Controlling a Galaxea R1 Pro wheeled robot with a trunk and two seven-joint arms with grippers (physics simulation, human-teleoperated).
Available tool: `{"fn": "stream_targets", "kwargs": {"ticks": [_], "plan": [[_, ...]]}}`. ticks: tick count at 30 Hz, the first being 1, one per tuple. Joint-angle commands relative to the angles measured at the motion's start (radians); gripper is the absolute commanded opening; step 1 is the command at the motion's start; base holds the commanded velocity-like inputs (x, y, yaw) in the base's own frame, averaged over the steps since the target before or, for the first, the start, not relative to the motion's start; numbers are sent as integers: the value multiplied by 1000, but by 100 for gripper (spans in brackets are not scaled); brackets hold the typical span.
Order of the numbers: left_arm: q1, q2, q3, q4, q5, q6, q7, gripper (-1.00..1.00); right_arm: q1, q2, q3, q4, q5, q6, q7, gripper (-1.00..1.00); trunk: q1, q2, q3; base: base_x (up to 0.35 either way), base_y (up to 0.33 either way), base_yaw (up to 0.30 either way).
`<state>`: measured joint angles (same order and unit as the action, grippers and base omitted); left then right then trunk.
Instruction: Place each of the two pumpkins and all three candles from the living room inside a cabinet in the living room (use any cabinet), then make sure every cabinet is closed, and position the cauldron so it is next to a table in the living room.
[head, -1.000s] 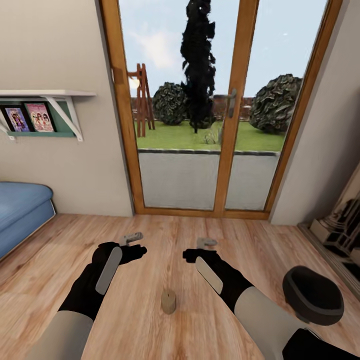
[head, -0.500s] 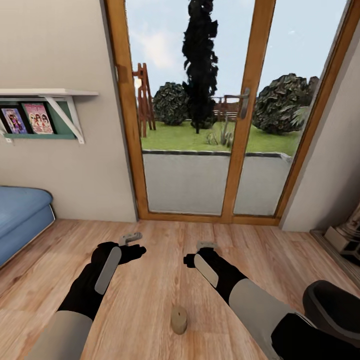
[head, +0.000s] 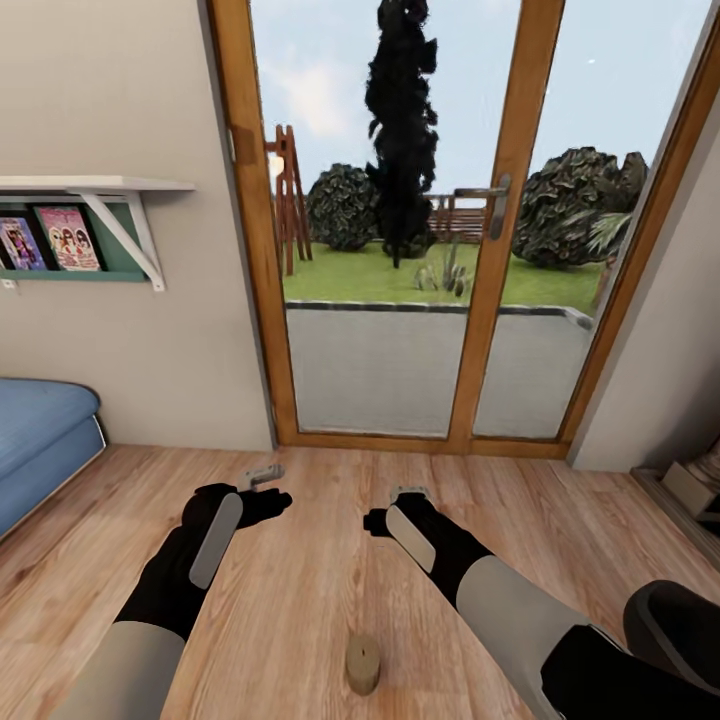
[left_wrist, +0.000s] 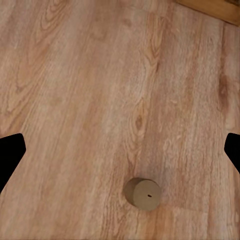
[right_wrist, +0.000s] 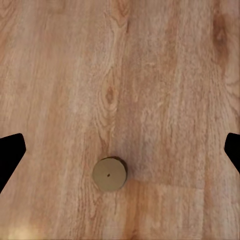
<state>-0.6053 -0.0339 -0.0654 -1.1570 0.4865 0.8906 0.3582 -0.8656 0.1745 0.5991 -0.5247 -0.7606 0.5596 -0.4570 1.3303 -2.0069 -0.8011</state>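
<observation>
Now, from left to right:
Left gripper (head: 264, 477): held wide open above the floor (head: 300, 560); nothing is gripped.
Candle (head: 363, 663): stood upright on the floor, between both arms and nearer the robot.
Candle feel: likely light, stiff, a bit slippery; best pinched across its round sides.
Candle look: short, stubby, tan, tiny dark wick.
Right gripper (head: 408, 492): held wide open, nothing gripped.
Cauldron (head: 675, 630): black, seen at the right edge.

Each arm has a light grey cylindrical upper segment at the lower frame corners, followed by a matte black forearm bearing a long grey inset panel. The left gripper (head: 264, 474) and right gripper (head: 410, 492) end in short black fingers on black wrist housings.
</observation>
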Motion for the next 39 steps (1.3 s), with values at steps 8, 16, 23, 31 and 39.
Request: {"fn": "stream_targets", "kwargs": {"ticks": [8,16,23,31,39], "plan": [[-1,1,0,0,10,4,10,100,-1,0,4,-16,-4,4,-6,100,0,0,-1,123,0,0],[-1,1,0,-2,11,4,10,100,-1,-1,4,-30,-5,-1,-5,100,0,0,-1,313,29,0],[-1,1,-1,-8,12,3,10,100,-1,-1,4,-36,-5,-3,-4,100,0,0,-1,57,9,0],[-1,1,2,-41,13,8,9,100,-1,-2,4,-37,-4,-6,22,100,19,-35,-17,2,0,0],[-1,29,6,-44,16,11,4,100,-1,-10,3,-86,-6,-11,25,100,50,-91,-42,0,0,0]]}}
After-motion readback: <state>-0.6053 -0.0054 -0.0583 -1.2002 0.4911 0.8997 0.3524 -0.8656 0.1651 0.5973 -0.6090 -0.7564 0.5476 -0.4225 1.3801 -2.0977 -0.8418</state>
